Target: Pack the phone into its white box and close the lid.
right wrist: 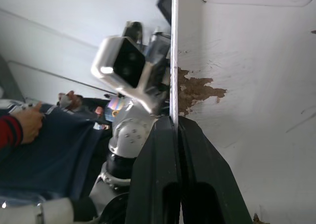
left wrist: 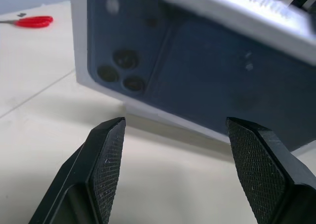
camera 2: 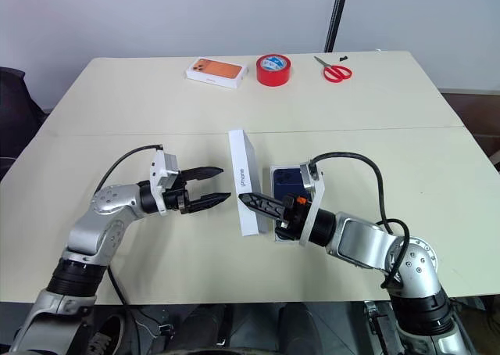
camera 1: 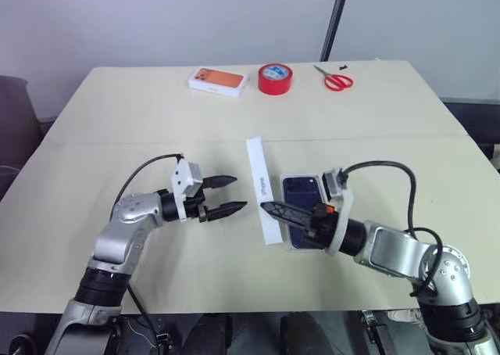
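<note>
While my right gripper point(camera 2: 248, 199) pinches one thin wall of the lid point(camera 2: 244, 181), its black fingers pressed together on the cardboard, the lid is held on edge above the table point(camera 2: 117, 105), printed face turned toward my left arm. Its long axis runs away from me, and it hangs just beside the phone point(camera 2: 284, 181), which lies face down in the white box point(camera 2: 285, 236) under my right wrist.

My left gripper point(camera 2: 223, 184) is level and points straight across at the printed face from close by, fingers point(left wrist: 106, 155) spread and holding nothing. From its wrist camera the dark blue phone picture looms just past the tips, near but not touching.

As I judge it, the next move turns on this: the lid must tip away from my left arm, down over the tray on its far side. My right arm is nearer and already has hold; its forearm lies low, reaching in over the box, so I'd mind it crowding the tray.
</note>
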